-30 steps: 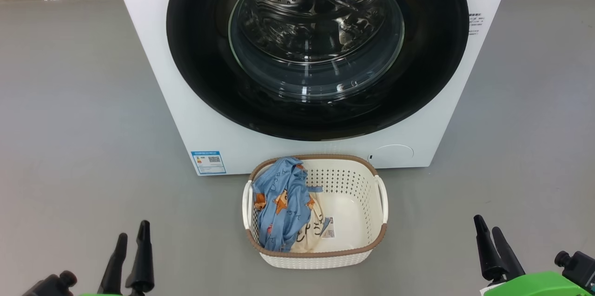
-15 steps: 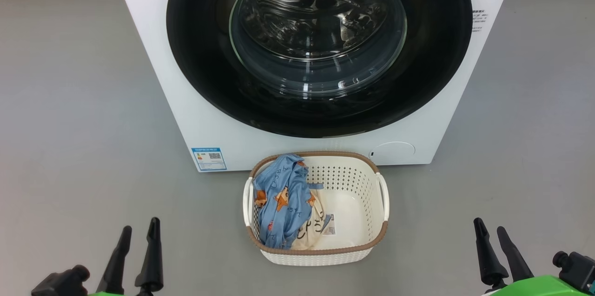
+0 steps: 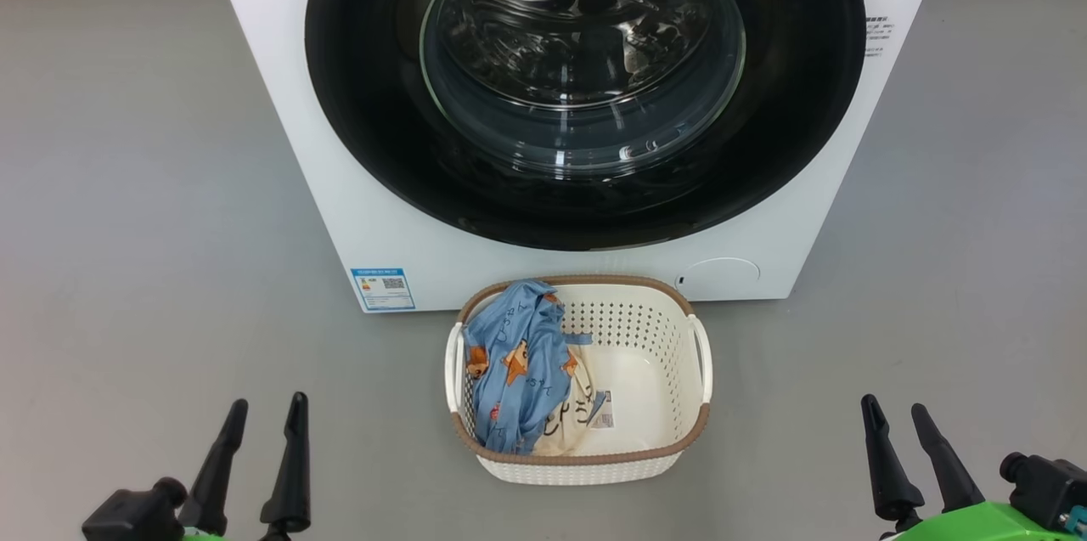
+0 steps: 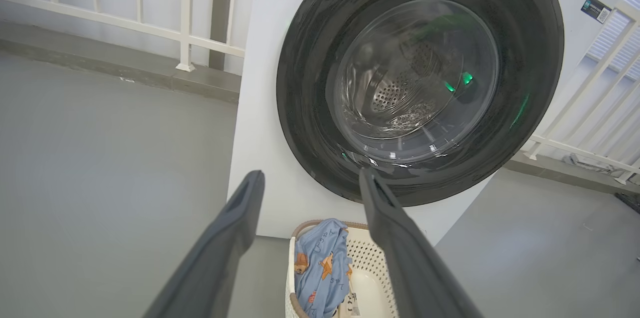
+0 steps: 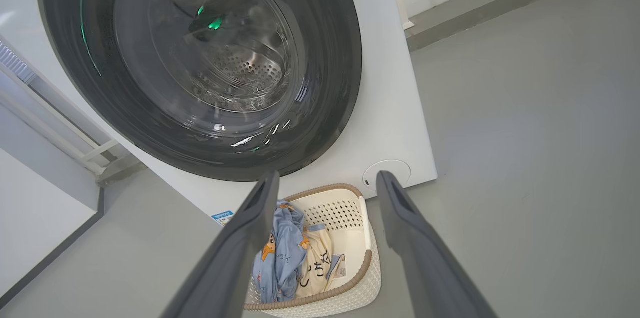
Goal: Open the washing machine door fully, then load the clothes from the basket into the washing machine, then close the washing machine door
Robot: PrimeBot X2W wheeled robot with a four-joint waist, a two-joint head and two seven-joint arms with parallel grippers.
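The large white front-loading washing machine (image 3: 382, 244) is standing on the smooth grey floor (image 3: 127, 227), and its big round door (image 3: 790, 99) — wide glossy black rim around a bulging clear glass window — is sitting shut, flush against the machine front. The perforated steel drum (image 3: 577, 23) is showing through the glass. A small blue label (image 3: 382, 289) is sitting low on the front toward the robot's left. The small cream-white perforated plastic basket (image 3: 586, 469) with the brown woven-look rim is resting on the floor just in front of the machine, below the door and between the two arms. The clothes are lying inside it, bunched in its left half: a light blue garment (image 3: 518, 371) with orange cartoon prints is draping over a cream garment (image 3: 567, 426) with black lettering, and a sticker (image 3: 600, 414) is showing on the bare basket bottom beside them. The left gripper (image 3: 268, 402) is hovering at the lower left of the head view, well apart from the basket; its two long dark fingers (image 4: 225, 238) are standing spread and are grasping nothing. The right gripper (image 3: 892, 404) is hovering at the lower right; its fingers (image 5: 420, 248) are likewise spread and empty.
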